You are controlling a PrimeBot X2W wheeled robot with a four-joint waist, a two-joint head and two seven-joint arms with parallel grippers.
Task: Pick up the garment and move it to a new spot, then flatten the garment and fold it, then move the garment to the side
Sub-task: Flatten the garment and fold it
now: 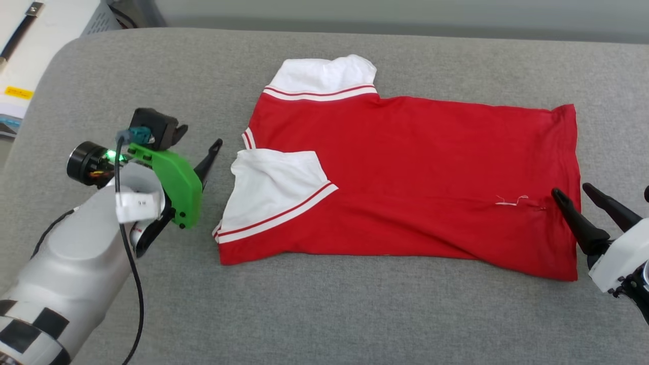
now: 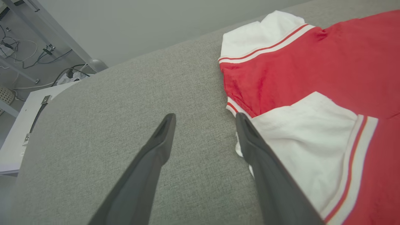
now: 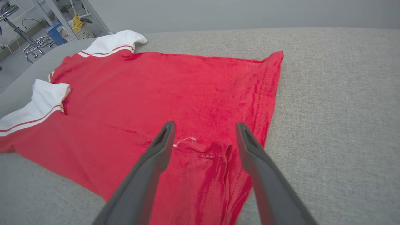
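Note:
The garment (image 1: 405, 182) is a red T-shirt with white sleeves, lying flat and folded lengthwise on the grey cushion (image 1: 324, 314), plain red side up. Its sleeves (image 1: 274, 192) point left and its hem (image 1: 568, 152) is at the right. My left gripper (image 2: 204, 117) is open above bare cushion, with one finger (image 2: 250, 140) right beside the near white sleeve's edge (image 2: 300, 137); it holds nothing. In the head view the left gripper (image 1: 212, 154) sits just left of that sleeve. My right gripper (image 3: 205, 125) (image 1: 573, 191) is open over the middle of the hem, where a white thread (image 3: 184, 140) shows.
The cushion's rounded left edge (image 1: 45, 81) drops off to a white table (image 1: 45, 30) and the floor. A grey wall (image 1: 405, 12) runs behind the cushion. Bare cushion lies in front of the garment and to its right.

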